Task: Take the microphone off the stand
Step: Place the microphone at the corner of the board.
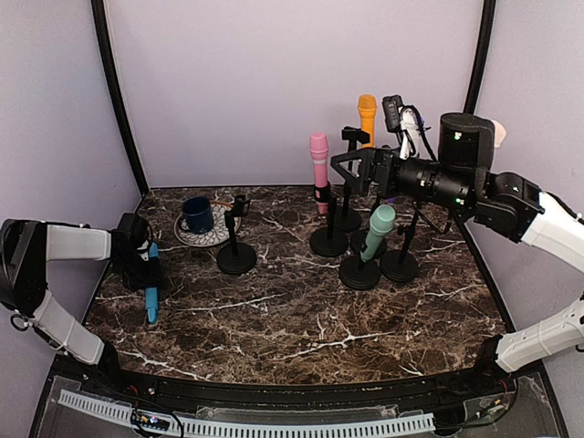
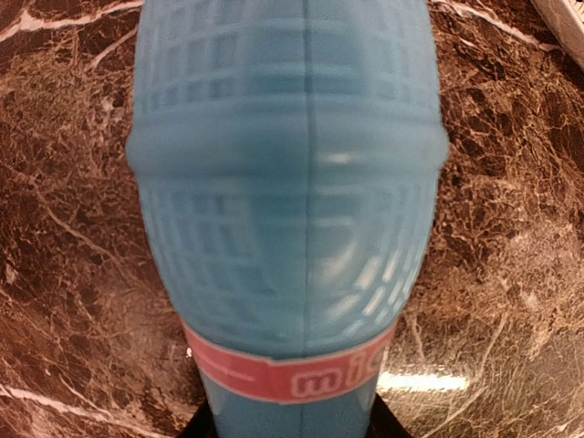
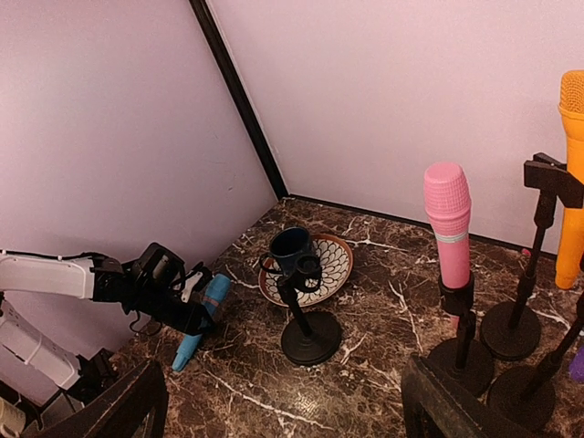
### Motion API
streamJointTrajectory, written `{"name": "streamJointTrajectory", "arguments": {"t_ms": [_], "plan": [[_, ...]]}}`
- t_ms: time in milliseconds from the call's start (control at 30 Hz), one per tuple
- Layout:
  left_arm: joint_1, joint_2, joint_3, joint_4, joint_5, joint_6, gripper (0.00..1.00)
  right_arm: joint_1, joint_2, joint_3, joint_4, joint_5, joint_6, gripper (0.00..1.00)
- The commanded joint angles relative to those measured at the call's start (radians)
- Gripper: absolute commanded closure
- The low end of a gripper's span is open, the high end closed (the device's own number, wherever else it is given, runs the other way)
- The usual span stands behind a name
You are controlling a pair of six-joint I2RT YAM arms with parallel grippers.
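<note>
Since the blue microphone is already out of the empty stand and sits well off to the left of it, the job now, I think, is to put it down softly. The left gripper is squeezed around the thin part of the microphone. The fat round head points away from the fingers and along the table. I cannot tell if the head touches the table yet, so the fingers should open slowly. The microphone already lies about flat, so the fingers can just open. It is round and smooth, so it may roll. It is best laid down gently on the bare spot left of the empty stand. After that the gripper should lift straight up so it does not drag the microphone along. The cup on its plate is just behind the empty stand, so the arm should not swing that way. The right gripper hangs high up, far to the right of the empty stand, with its jaws wide apart and nothing in them. It is close to the pink microphone, which is in its own stand, so it should hold where it is and bump nothing.
</note>
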State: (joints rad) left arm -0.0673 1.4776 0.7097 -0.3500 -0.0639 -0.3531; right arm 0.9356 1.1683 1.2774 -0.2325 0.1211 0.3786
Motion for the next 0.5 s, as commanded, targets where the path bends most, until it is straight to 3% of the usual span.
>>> {"name": "streamJointTrajectory", "arguments": {"t_ms": [0, 467], "plan": [[0.006, 0.014, 0.018, 0.012, 0.01, -0.017, 0.75, -0.006, -0.023, -0.011, 0.036, 0.024, 0.009, 0.1], [0.005, 0.029, 0.021, -0.006, 0.006, -0.01, 0.47, -0.007, -0.051, -0.033, 0.029, 0.039, 0.016, 0.1]]}}
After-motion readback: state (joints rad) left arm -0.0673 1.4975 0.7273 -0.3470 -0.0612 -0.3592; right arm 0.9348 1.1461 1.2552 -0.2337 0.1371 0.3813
